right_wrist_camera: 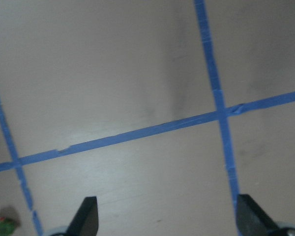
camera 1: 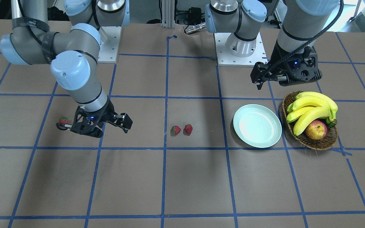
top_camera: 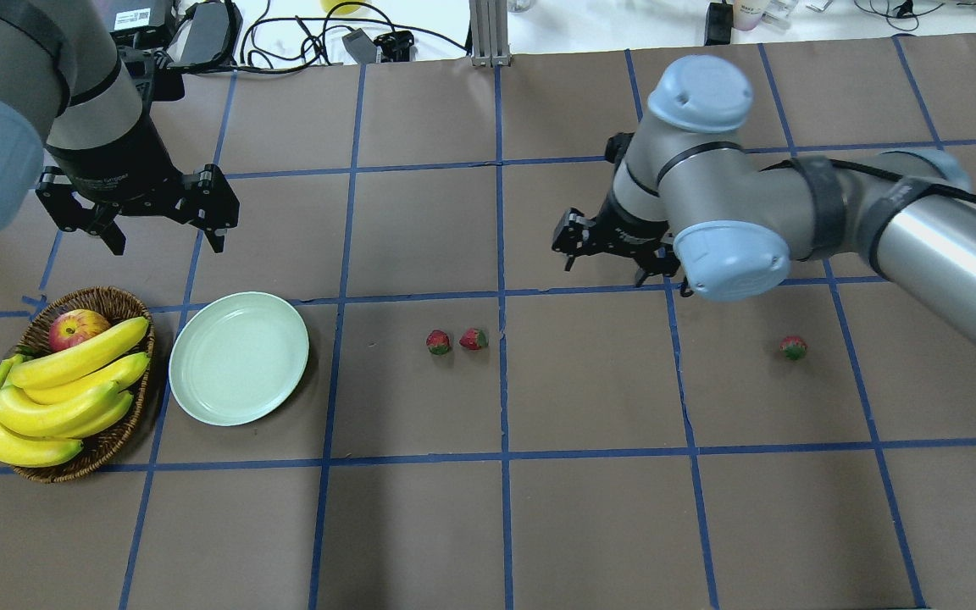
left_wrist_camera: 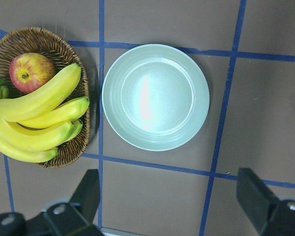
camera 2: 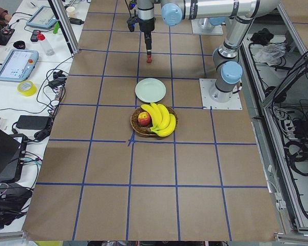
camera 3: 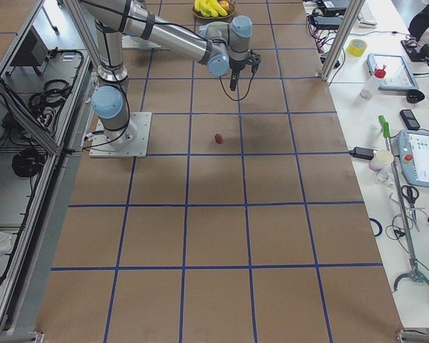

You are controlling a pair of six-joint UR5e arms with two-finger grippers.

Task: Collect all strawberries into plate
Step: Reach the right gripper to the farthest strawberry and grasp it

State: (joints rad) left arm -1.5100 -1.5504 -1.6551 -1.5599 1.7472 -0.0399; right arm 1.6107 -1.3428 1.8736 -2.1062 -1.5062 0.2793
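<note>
**A:** Overhead exterior first. How do we read the right arm?

**B:** We see it come in from the right with the elbow bent and the wrist turned down. The right gripper (top_camera: pixel 607 258) hangs above the table (top_camera: pixel 590 525).

**A:** How far open is it?

**B:** We see its jaws spread wide with nothing between them. In its wrist view the fingertips (right_wrist_camera: pixel 88 216) stand far apart over brown paper and blue tape. One strawberry (right_wrist_camera: pixel 2 226) shows at the lower left corner.

**A:** And the left arm?

**B:** We find it dropping in from the upper left, wrist pointing down. The left gripper (top_camera: pixel 164 230) hangs on the robot-base side of the plate (top_camera: pixel 239 357). Its jaws are just as wide apart and grip nothing. Its wrist view looks down on the plate.

**A:** Where do we place the strawberries (top_camera: pixel 438 342)?

**B:** All three lie on the table. Two sit just beside each other near the middle, well apart from the plate. The third strawberry (top_camera: pixel 793 347) lies alone on the right arm's side, near the right gripper.

**A:** Anything by the plate?

**B:** We see a basket (top_camera: pixel 107 298) just beside it, holding bananas (top_camera: pixel 64 381) and an apple (top_camera: pixel 77 328).
</note>
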